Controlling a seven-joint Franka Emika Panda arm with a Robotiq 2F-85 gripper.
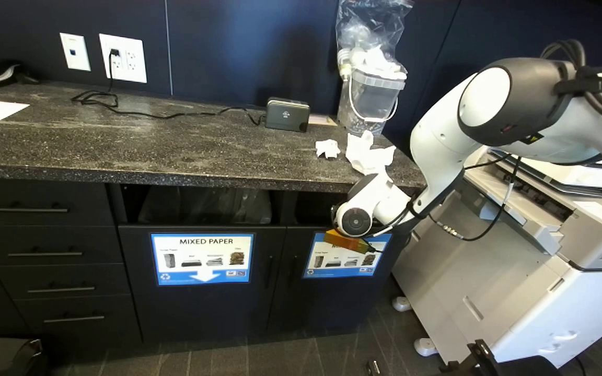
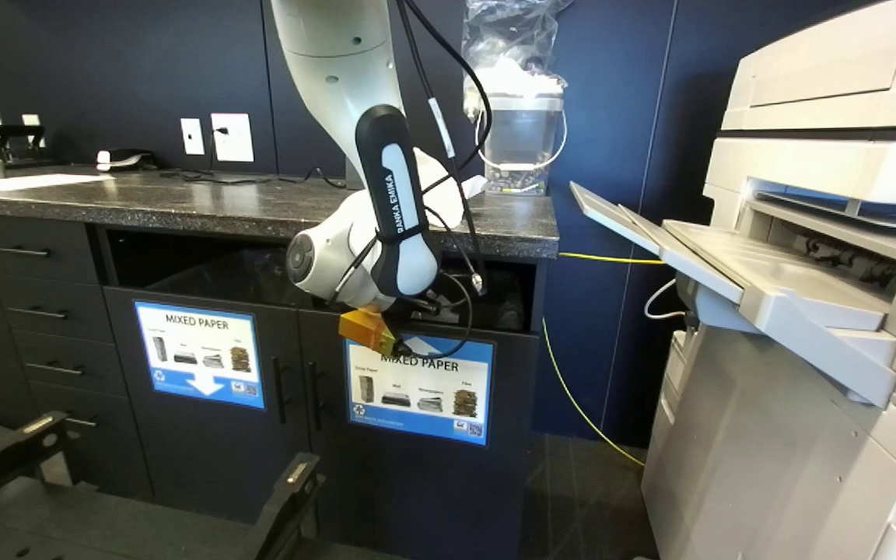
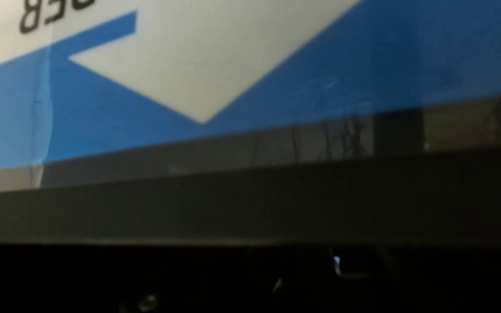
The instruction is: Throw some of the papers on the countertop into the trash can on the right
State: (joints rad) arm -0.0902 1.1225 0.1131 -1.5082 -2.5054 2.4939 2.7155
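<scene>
Dropping any held paper well inside the trash can (image 2: 425, 486), then backing straight out, should serve best; at its dark slot (image 2: 509, 284) you cannot tell whether your tool (image 2: 432, 302) is spread or pinching; two paper wads (image 1: 368, 155) lie toward the right edge of the tabletop (image 1: 186, 149)

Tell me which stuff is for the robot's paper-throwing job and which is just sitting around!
For the job:
- small crumpled paper
- bigger crumpled paper
- countertop, where the papers lie
- right-hand bin, where they go

Just sitting around:
- left-hand bin
- little dark box
- bucket
- printer
</scene>
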